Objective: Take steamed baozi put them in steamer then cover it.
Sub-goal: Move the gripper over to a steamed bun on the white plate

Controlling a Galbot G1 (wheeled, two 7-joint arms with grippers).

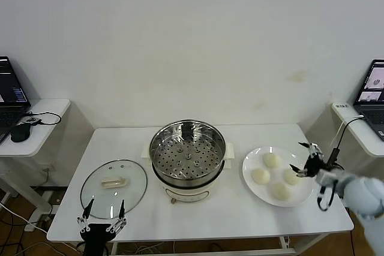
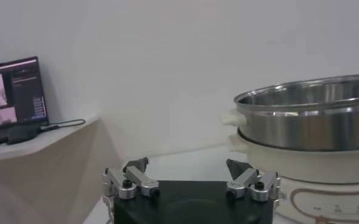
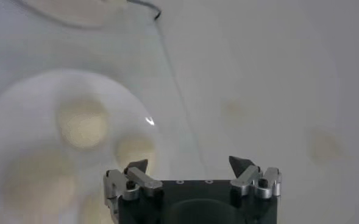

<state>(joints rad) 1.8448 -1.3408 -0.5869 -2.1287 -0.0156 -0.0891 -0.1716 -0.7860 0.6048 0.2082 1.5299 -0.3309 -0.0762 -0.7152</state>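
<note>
Left gripper (image 1: 102,216) idles spread near the cover (image 1: 114,187). Right gripper (image 1: 307,161), spread and empty, hovers by the steamed baozi (image 1: 272,160); steamer (image 1: 187,151) sits uncovered for loading.

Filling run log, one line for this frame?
stage: pre-pick | right gripper: open, over plate edge | baozi: four on plate | steamer: empty | cover: on table | left gripper: open, idle
</note>
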